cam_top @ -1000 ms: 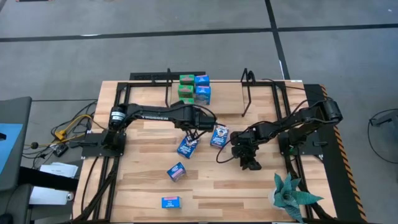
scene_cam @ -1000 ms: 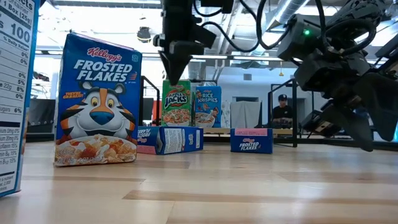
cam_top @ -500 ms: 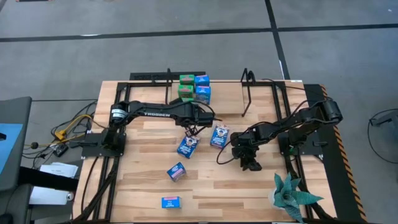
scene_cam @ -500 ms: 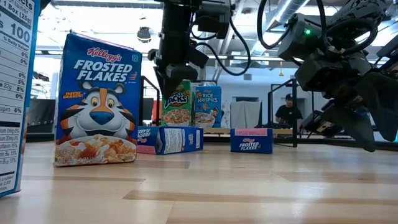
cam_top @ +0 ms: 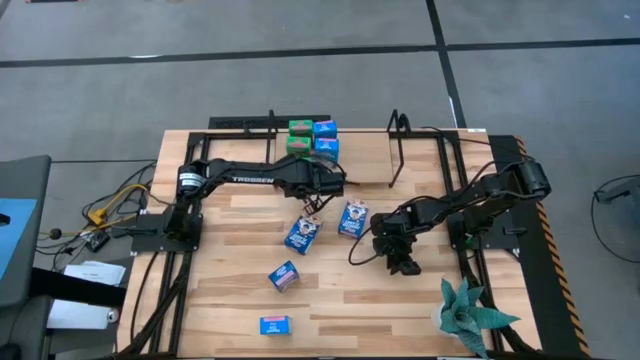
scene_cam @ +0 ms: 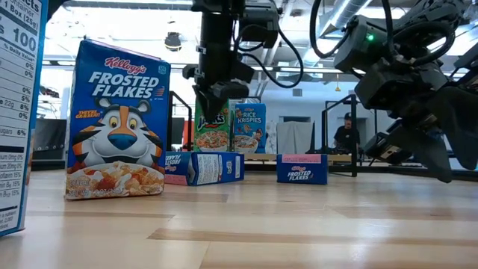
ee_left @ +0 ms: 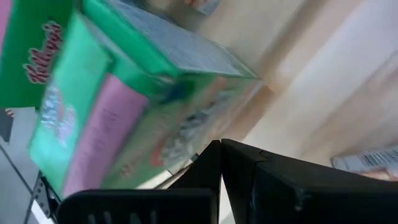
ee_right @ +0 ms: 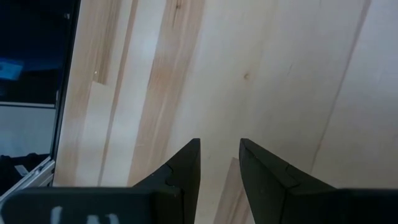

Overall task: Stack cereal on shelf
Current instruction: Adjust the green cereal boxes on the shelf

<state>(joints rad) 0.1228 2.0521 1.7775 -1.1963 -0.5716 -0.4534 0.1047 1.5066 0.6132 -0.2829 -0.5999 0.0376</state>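
Observation:
Green (cam_top: 297,139) and light blue (cam_top: 326,139) cereal boxes stand stacked on the shelf (cam_top: 362,152) between black wire uprights at the far edge. In the low view they are the Apple Jacks (scene_cam: 215,133) and Rice Krispies (scene_cam: 249,128) boxes. Dark blue boxes lie on the table (cam_top: 301,235) (cam_top: 352,219) (cam_top: 284,275) (cam_top: 275,324). My left gripper (cam_top: 313,203) (scene_cam: 211,103) (ee_left: 221,149) is shut and empty. It hangs slanting down between the shelf stack and the nearest lying box, with a green box (ee_left: 118,106) close ahead. My right gripper (cam_top: 402,264) (ee_right: 220,155) stands open over bare wood.
A potted plant (cam_top: 468,315) stands at the near right corner. Black frame rails run along the table's left and right sides (cam_top: 545,250). In the low view an upright Frosted Flakes box (scene_cam: 116,123) stands near the camera, and a person (scene_cam: 345,134) sits in the room behind.
My left gripper, shut throughout, has moved toward the far edge and the shelf stack and has sunk a little. In the low view it now hangs in front of the green box. No box has moved.

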